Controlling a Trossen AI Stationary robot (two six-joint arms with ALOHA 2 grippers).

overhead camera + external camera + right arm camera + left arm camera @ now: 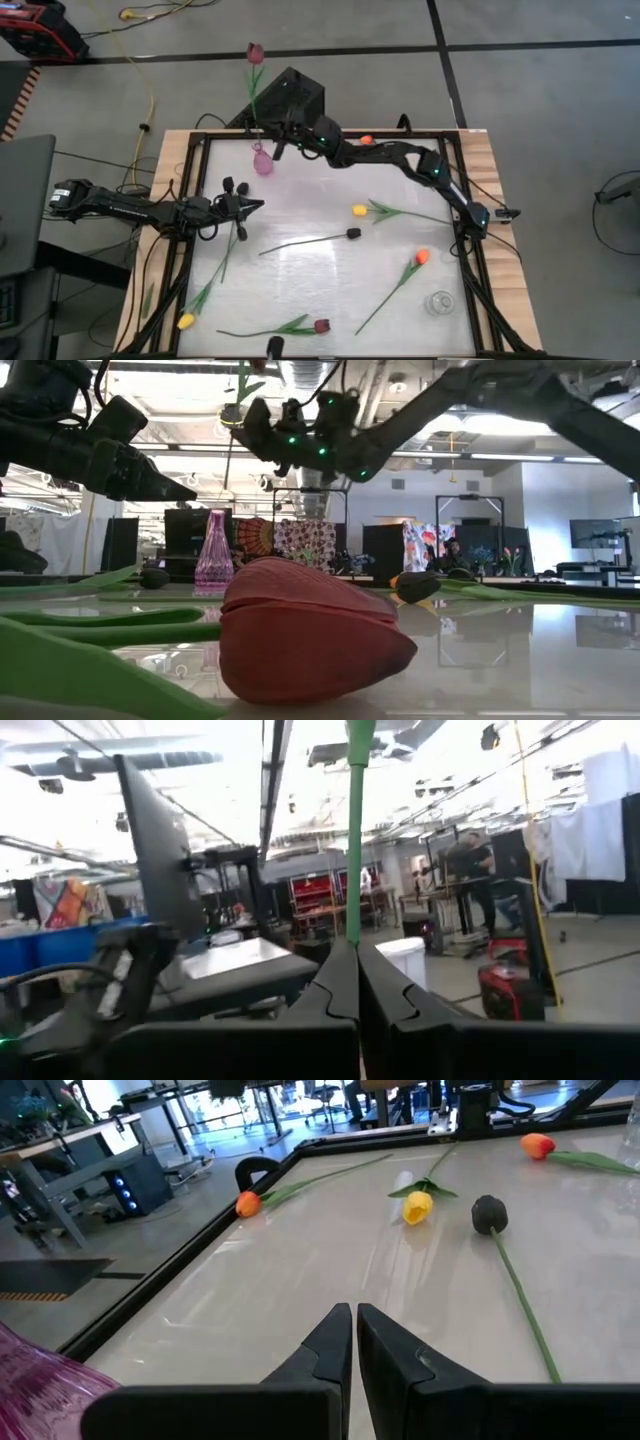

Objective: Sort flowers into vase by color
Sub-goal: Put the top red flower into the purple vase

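Upper centre, our right gripper (268, 141) pinched a dark red tulip's green stem (359, 830) above the pink glass vase (262, 161) for insertion; left gripper (254, 206) waited closed, empty.

A white counter (320, 215) with a pale wooden border and a dark frame stands on a grey floor (540, 90). A yellow cable (150, 85) trails across the floor at the far left, beside a red machine (35, 30) in the far-left corner. Beyond the counter, a person (470, 870) stands among workbenches, near a red generator (510, 985) on the floor.
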